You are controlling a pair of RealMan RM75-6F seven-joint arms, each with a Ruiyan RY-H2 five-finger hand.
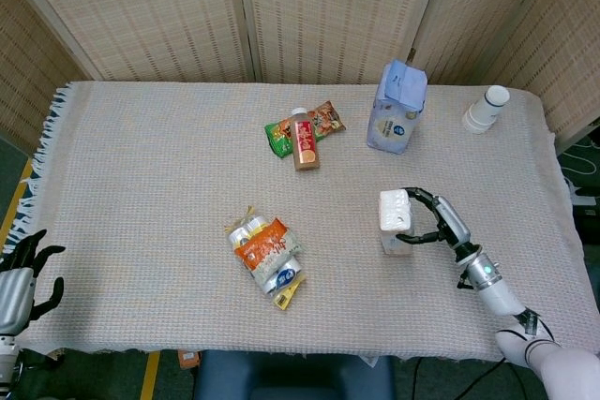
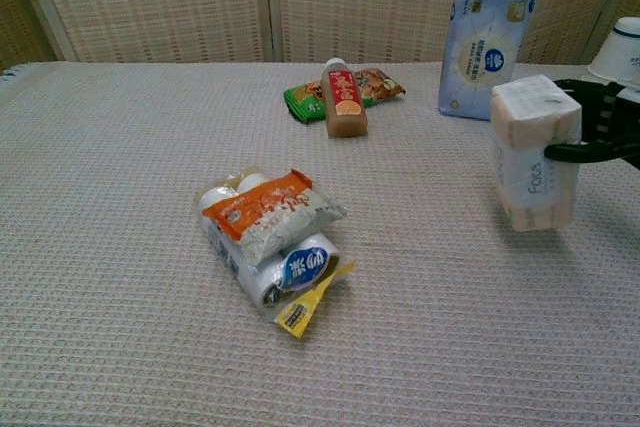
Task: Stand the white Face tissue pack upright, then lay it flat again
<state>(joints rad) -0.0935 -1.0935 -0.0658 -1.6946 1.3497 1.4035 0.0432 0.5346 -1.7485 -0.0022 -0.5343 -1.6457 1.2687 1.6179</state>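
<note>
The white Face tissue pack (image 1: 395, 220) (image 2: 535, 154) is held upright in the air above the woven cloth, right of the table's middle. My right hand (image 1: 436, 221) (image 2: 598, 127) grips it from the right, dark fingers wrapped around its upper half. My left hand (image 1: 21, 278) hangs off the table's near left corner with its fingers spread and nothing in it; the chest view does not show it.
A bundle of snack packs (image 1: 266, 255) (image 2: 274, 238) lies near the front middle. A brown bottle (image 1: 304, 140) (image 2: 344, 99) rests on a green packet (image 1: 284, 132). A tall blue bag (image 1: 396, 108) (image 2: 485, 36) stands behind the tissue pack, with a white cup (image 1: 486, 109) at the far right.
</note>
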